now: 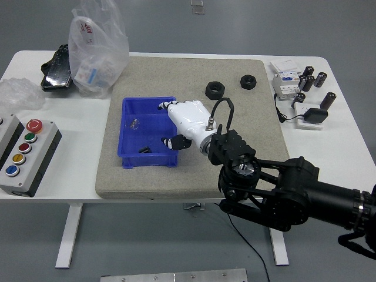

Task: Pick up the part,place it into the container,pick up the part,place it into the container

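Two parts lie in the bin [130, 154]: a small dark nut [144, 150] near the front wall, at about 7 o'clock from the robot hand [176, 124], and a small shiny piece [136, 123] near the bin's middle-left. The nut rests flat on the bin floor, apart from the hand.

The right robot hand sits over the bin's right rim, at 3 o'clock from the bin's centre, fingers spread and relaxed, nothing in its grip. Judged from the loose fingers and the nut below, this is the end of a placing step. The left robot hand does not show.

On the grey mat [247, 141] at 1 to 2 o'clock from the hand lie two large black nuts [214, 89], apart from each other; likely the parts left to fetch.

Further out on the worktop [346, 141]: six dark cylinders [307, 81] at the right edge, two button boxes and two plastic bags at the left.
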Controlling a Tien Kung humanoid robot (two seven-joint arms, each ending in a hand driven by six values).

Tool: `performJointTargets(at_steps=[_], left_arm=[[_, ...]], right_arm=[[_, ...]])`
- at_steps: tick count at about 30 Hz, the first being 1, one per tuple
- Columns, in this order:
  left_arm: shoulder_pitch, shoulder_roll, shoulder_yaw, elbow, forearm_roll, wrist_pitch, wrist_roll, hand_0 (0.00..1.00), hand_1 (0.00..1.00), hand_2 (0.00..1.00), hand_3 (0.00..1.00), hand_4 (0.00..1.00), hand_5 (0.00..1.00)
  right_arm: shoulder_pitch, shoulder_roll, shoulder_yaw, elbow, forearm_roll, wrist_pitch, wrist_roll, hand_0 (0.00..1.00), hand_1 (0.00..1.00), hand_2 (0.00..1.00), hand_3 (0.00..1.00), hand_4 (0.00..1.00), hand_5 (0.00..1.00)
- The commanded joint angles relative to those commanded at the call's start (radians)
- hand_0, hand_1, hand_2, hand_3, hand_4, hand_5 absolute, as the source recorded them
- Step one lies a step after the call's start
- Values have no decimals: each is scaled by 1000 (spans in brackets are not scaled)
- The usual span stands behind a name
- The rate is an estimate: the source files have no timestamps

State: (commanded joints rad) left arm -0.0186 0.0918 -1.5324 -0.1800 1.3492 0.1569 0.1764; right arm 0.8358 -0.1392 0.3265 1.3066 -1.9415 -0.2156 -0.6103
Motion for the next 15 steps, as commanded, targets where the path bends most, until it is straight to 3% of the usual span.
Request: performJointTargets(at_steps=[7,15], left_arm=[[0,-1,-1,0,1,0,1,643,573,563,628,731,338],[0,0,0,0,0,0,3,643,572,563,628,731,338]], right_arm=[[8,1,60,-117,19,-44,23,220,574,805,825,828,327],[30,30,0,-232,45,5,23,226,571,813,828,826,315]])
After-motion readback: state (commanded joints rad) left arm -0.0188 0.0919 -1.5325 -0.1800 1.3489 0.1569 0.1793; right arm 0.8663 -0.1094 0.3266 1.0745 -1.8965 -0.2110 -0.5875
